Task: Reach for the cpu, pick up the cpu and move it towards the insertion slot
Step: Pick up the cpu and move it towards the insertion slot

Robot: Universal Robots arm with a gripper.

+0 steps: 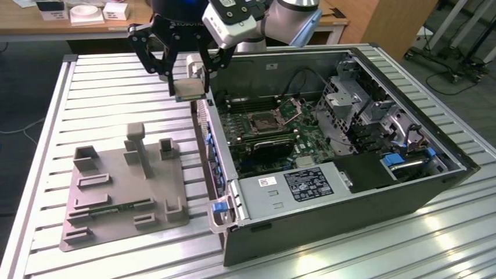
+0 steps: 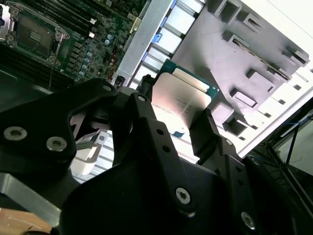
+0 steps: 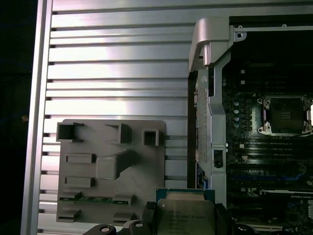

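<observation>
My gripper (image 1: 190, 80) is shut on the cpu (image 1: 188, 90), a flat silvery chip with a thin green rim. It hangs in the air just outside the open computer case's left wall, above the slatted table. Both wrist views show the cpu (image 2: 182, 100) (image 3: 185, 215) clamped between the black fingers (image 2: 203, 133). The insertion slot (image 1: 266, 122) is a silver-framed square socket on the motherboard inside the case, toward the exterior view's right of the cpu, with its hinged plate (image 1: 295, 108) raised. The insertion slot (image 2: 35, 35) (image 3: 286, 114) also appears in both wrist views.
A grey fixture plate (image 1: 124, 186) with raised holders lies on the table at the exterior view's left, a green memory stick (image 1: 116, 208) in one groove. The case wall (image 1: 208, 139) stands between the cpu and the motherboard. Drive cages (image 1: 364, 110) and a power supply (image 1: 298, 185) fill the case.
</observation>
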